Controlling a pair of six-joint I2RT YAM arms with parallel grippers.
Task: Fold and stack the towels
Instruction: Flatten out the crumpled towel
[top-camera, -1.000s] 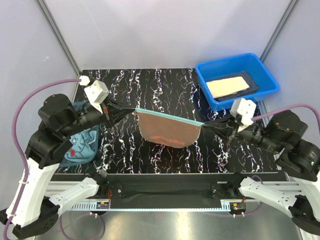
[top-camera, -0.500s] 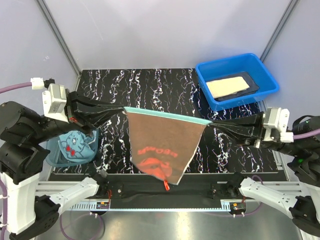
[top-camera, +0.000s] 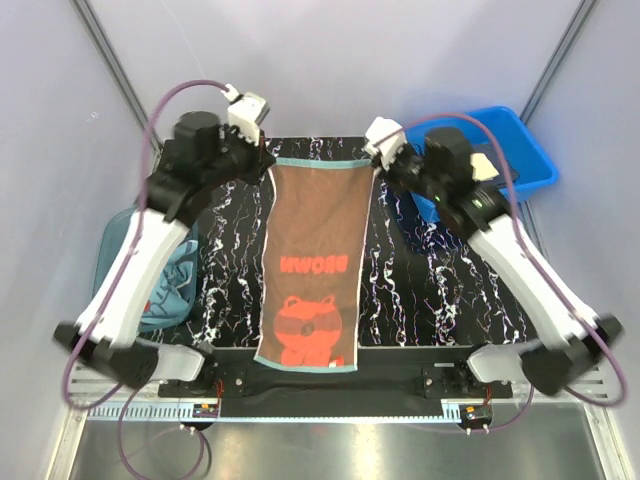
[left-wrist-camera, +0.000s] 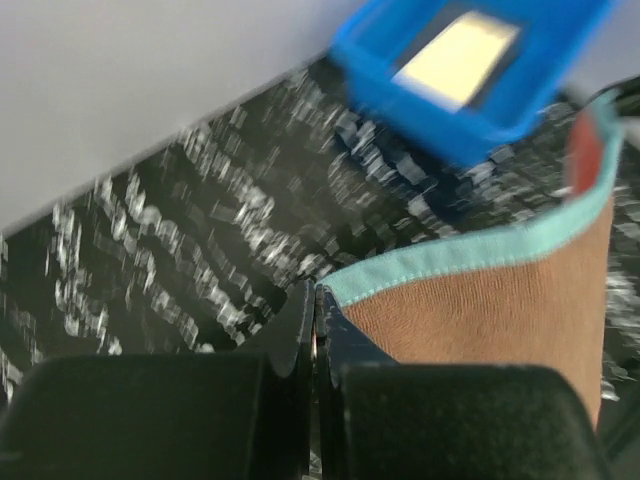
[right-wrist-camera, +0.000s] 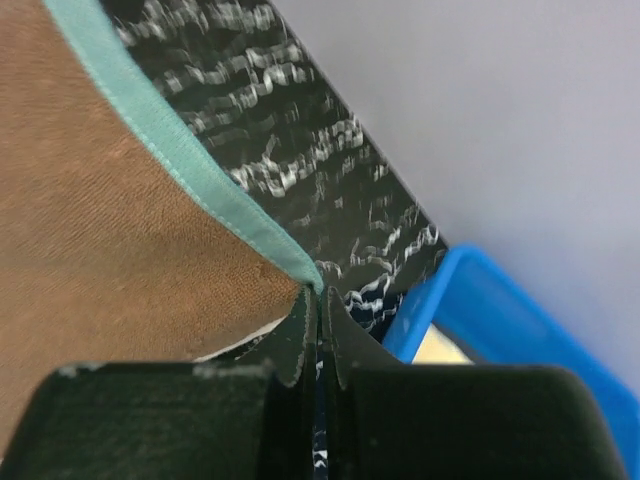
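The brown "BROWN" towel (top-camera: 312, 265) with a teal edge hangs stretched out flat between both arms, its far edge high at the back and its near edge at the table's front. My left gripper (top-camera: 270, 166) is shut on its far left corner, seen in the left wrist view (left-wrist-camera: 316, 292). My right gripper (top-camera: 378, 163) is shut on its far right corner, seen in the right wrist view (right-wrist-camera: 318, 292). A pale yellow towel (left-wrist-camera: 455, 58) lies folded on a dark one in the blue bin (top-camera: 520, 160). A light teal towel (top-camera: 168, 290) lies crumpled at the left.
The blue plastic bin stands at the table's back right, partly hidden by my right arm. The translucent teal tub (top-camera: 110, 240) holds the crumpled towel at the left edge. The black marbled table (top-camera: 420, 290) shows on both sides of the hanging towel.
Both arms have swung down and toward the back of the table, drawing the brown towel out to its full length; it now shows the lettering and a bear figure.
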